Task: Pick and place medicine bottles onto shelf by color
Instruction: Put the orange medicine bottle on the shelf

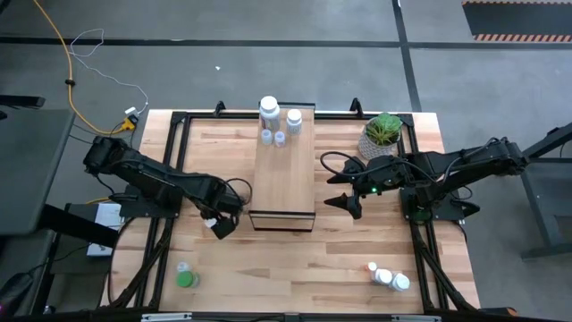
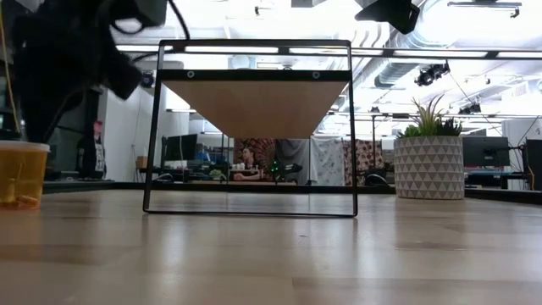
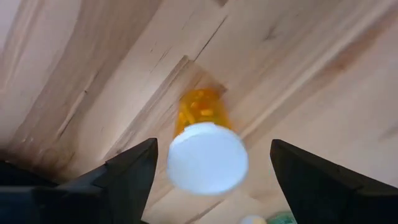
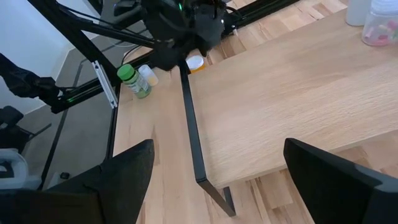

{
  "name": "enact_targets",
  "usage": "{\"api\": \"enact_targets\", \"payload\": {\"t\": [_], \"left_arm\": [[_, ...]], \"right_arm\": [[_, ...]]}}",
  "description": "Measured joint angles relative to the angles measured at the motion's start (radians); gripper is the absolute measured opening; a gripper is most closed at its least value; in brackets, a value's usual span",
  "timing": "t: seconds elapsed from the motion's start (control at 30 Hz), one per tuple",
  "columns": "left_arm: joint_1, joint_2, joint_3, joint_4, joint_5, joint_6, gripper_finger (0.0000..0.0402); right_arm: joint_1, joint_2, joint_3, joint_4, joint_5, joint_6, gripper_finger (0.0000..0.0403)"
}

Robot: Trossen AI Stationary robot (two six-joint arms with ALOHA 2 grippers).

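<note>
Item: orange bottle [image 3: 202, 124], white cap, pills inside. It stands on the table [image 1: 295, 268] just left of the shelf [image 1: 284, 174]. My left wrist view shows it between my left gripper's [image 3: 211, 171] part-open fingers; the high view hides it beneath that gripper. My right gripper [image 1: 349, 204], open, waits right of the shelf.

Bright, even overhead light; the left wrist view is softly blurred.
</note>
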Motion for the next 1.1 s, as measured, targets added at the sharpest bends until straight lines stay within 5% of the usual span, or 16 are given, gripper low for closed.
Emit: {"api": "enact_targets", "payload": {"t": [0.37,0.47,0.67,1.1], "left_arm": [[-0.055,-0.196,0.057,-0.044,-0.086,-0.042,0.0270],[-0.147,-0.224,0.056,-0.048,-0.133,-0.090,0.0210],[-0.306,-0.208,0.042,-0.043,-0.202,-0.147,0.0022],[-0.258,-0.099,0.029,-0.059,-0.231,0.014,0.0000]], "right_arm": [[0.000,0.000,0.000,-0.001,0.000,0.001,0.0349],[0.000,0.000,0.000,-0.004,0.000,0.024,0.0349],[0.000,0.000,0.000,-0.007,0.000,0.027,0.0349],[0.000,0.000,0.000,-0.009,0.000,0.019,0.0349]]}}
